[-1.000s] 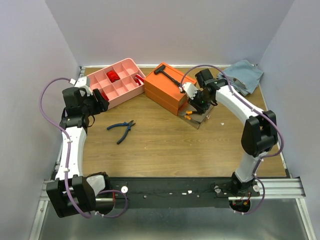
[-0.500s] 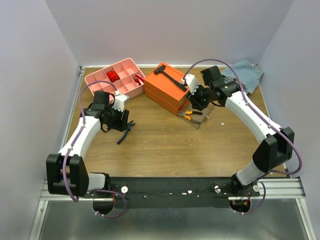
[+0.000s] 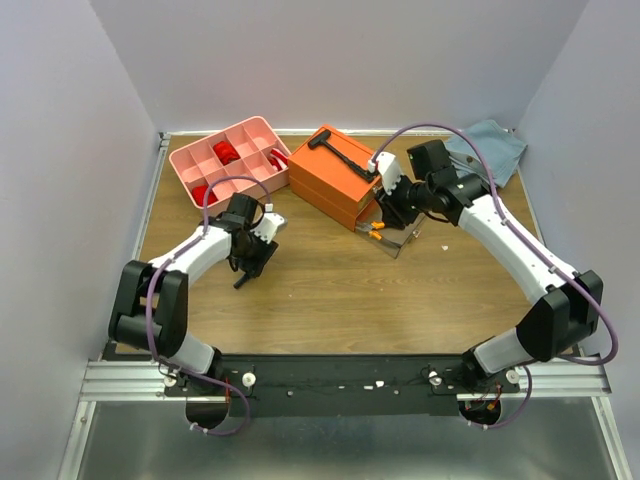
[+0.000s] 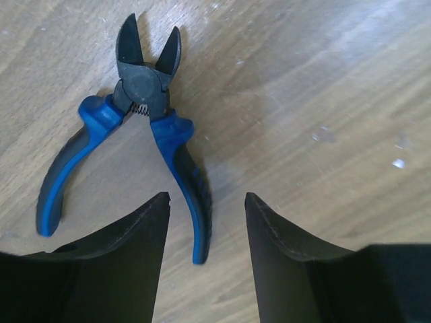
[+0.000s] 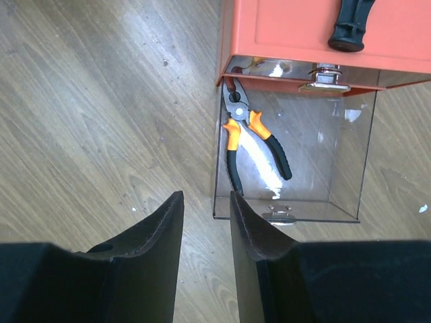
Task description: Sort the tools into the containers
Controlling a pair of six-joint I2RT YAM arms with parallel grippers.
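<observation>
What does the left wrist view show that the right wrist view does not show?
Only the left wrist view: blue-handled pliers with black cutting jaws, flat on the wood ahead of the left gripper. Only the right wrist view: the orange rectangular box, its clear plastic drawer pulled out with orange-handled pliers inside, and part of a black hammer on the box. Both: the brown wooden table; like the left, the right gripper is open and empty.
</observation>
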